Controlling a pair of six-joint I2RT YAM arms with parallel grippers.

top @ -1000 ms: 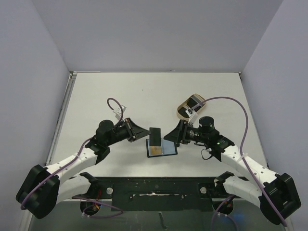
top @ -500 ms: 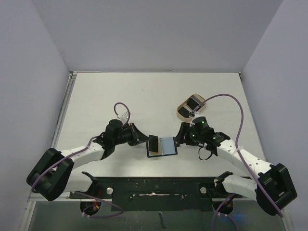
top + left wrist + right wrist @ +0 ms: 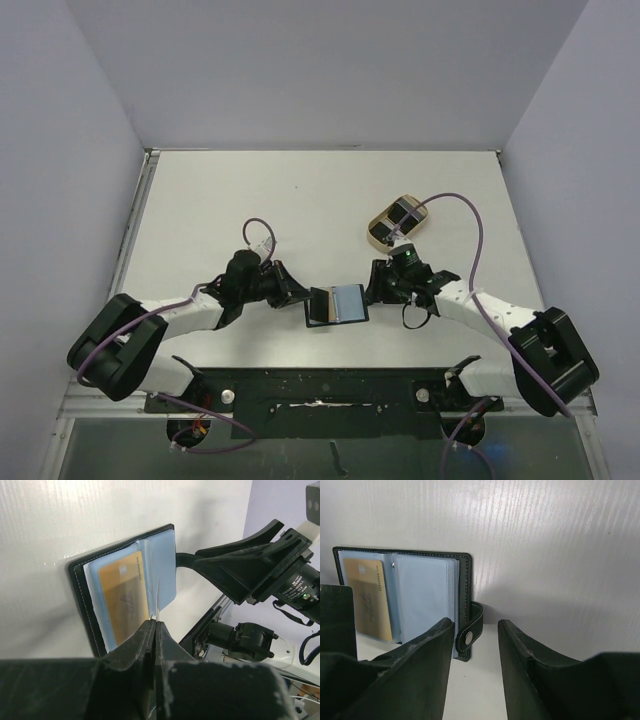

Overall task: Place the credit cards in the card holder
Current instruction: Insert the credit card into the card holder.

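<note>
The card holder lies open on the table, showing bluish inner panels and a black rim. A tan-gold credit card sits in its left panel. My left gripper is shut on a thin dark credit card, seen edge-on over the holder's left half; the jaws pinch its near edge. My right gripper is open at the holder's right edge, its fingers either side of the snap strap without touching it.
A beige oval tray with dark cards stands at the back right, just behind my right arm. Grey walls close in the table on three sides. Both arm bases sit at the near edge.
Both arms have dropped lower and closed in on the holder. The dark card in my left gripper has come down from above the holder to its left half. My right gripper now straddles the strap.
</note>
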